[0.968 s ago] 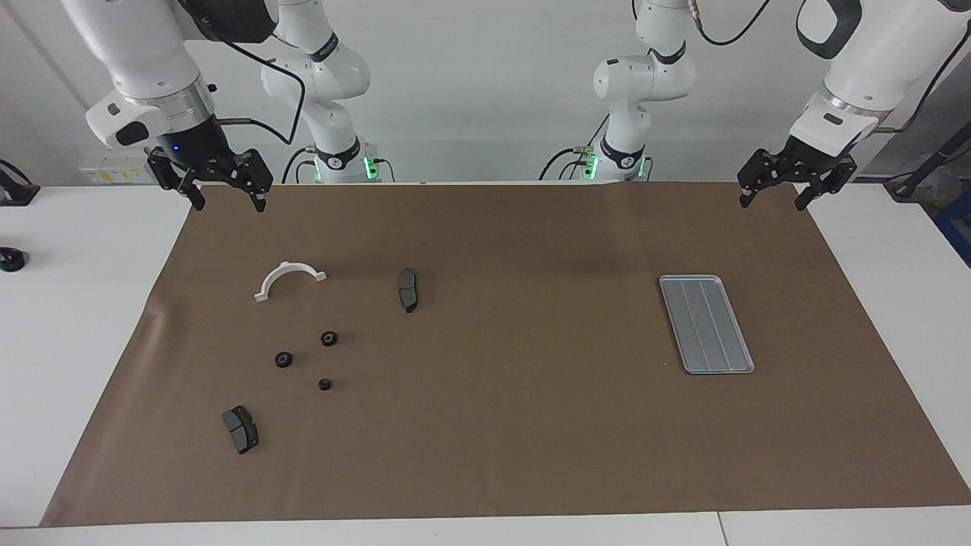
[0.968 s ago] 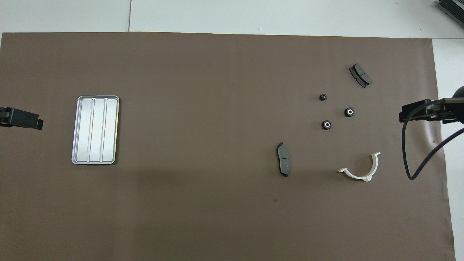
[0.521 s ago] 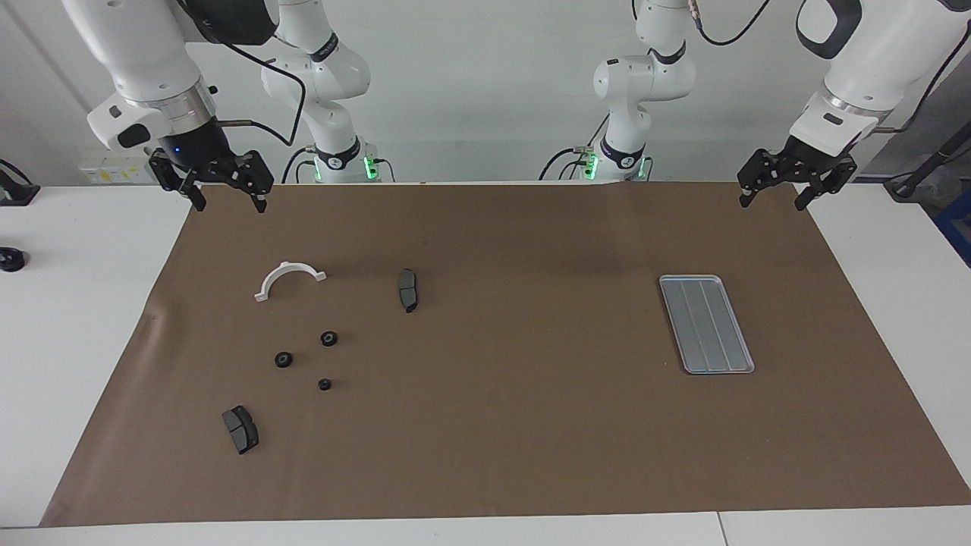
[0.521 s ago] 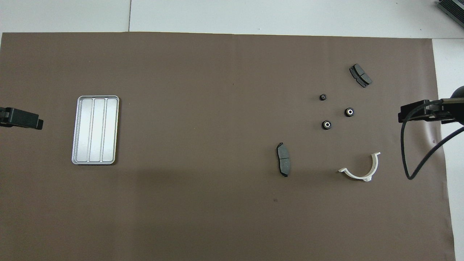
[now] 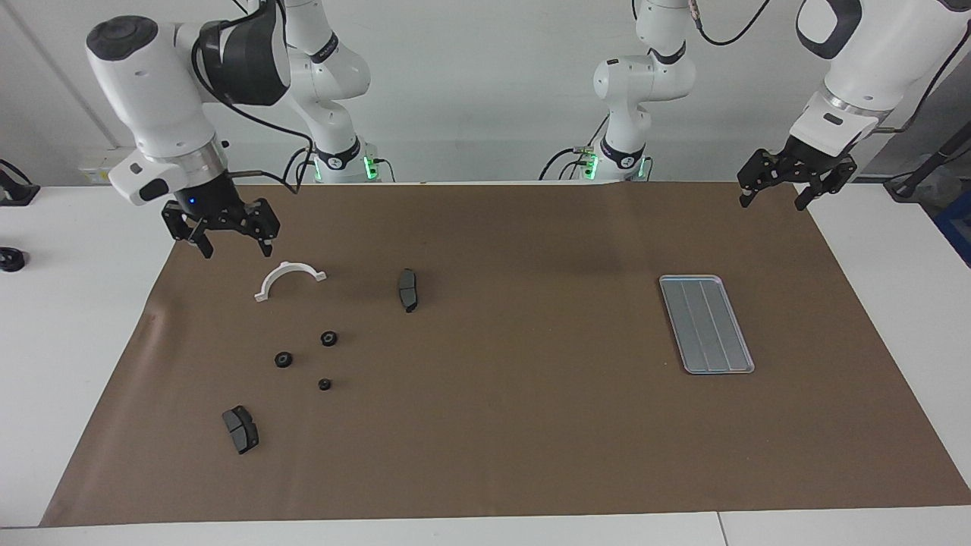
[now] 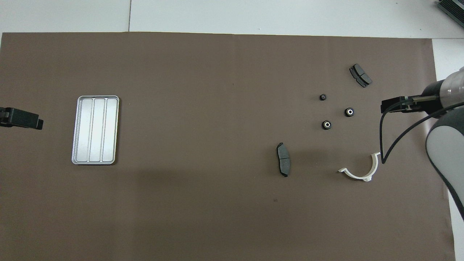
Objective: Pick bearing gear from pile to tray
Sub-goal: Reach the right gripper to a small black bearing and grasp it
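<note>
The pile lies on the brown mat at the right arm's end. It holds three small black gears (image 5: 328, 338) (image 5: 283, 359) (image 5: 324, 384), two dark grey brake pads (image 5: 407, 289) (image 5: 240, 429) and a white half-ring bracket (image 5: 289, 278). The gears also show in the overhead view (image 6: 326, 124) (image 6: 349, 112) (image 6: 322, 96). The silver tray (image 5: 705, 324) (image 6: 95, 129) lies bare at the left arm's end. My right gripper (image 5: 236, 249) (image 6: 393, 106) is open and empty, in the air over the mat's edge beside the bracket. My left gripper (image 5: 772, 202) (image 6: 21, 119) waits open and empty, over the mat's edge beside the tray.
The brown mat (image 5: 531, 425) covers most of the white table. A black cable (image 6: 384, 145) hangs from the right arm over the bracket's end. A small dark object (image 5: 10, 259) sits on the table off the mat at the right arm's end.
My right arm has swung down and in over the mat's edge toward the bracket and gears, its gripper still open. The left arm and all parts have not moved.
</note>
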You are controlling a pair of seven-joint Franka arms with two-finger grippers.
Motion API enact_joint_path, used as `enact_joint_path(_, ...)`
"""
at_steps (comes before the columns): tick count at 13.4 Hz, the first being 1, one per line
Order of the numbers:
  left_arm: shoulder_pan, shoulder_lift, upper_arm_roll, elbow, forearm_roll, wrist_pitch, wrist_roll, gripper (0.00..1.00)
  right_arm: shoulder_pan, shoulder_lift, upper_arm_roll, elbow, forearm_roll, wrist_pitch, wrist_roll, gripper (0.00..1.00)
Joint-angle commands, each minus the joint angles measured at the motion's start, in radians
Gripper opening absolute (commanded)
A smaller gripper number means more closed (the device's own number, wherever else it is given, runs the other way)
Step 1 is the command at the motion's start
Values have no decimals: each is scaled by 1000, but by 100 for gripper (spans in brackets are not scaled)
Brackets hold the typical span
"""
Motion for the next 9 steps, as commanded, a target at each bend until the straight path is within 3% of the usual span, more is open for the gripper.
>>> enact_joint_path(1, 13, -25, -6, -23, -10, -7, -4, 100, -27, 101, 4, -25, 42, 117, -82, 100)
enact_joint_path(5, 13, -25, -6, -23, -10, -7, -4, 100, -29, 203, 5, -139, 42, 376, -129, 100)
enact_joint_path(9, 13, -25, -6, -23, -10, -7, -4, 100, -17, 280, 5, -139, 42, 473, -122, 100)
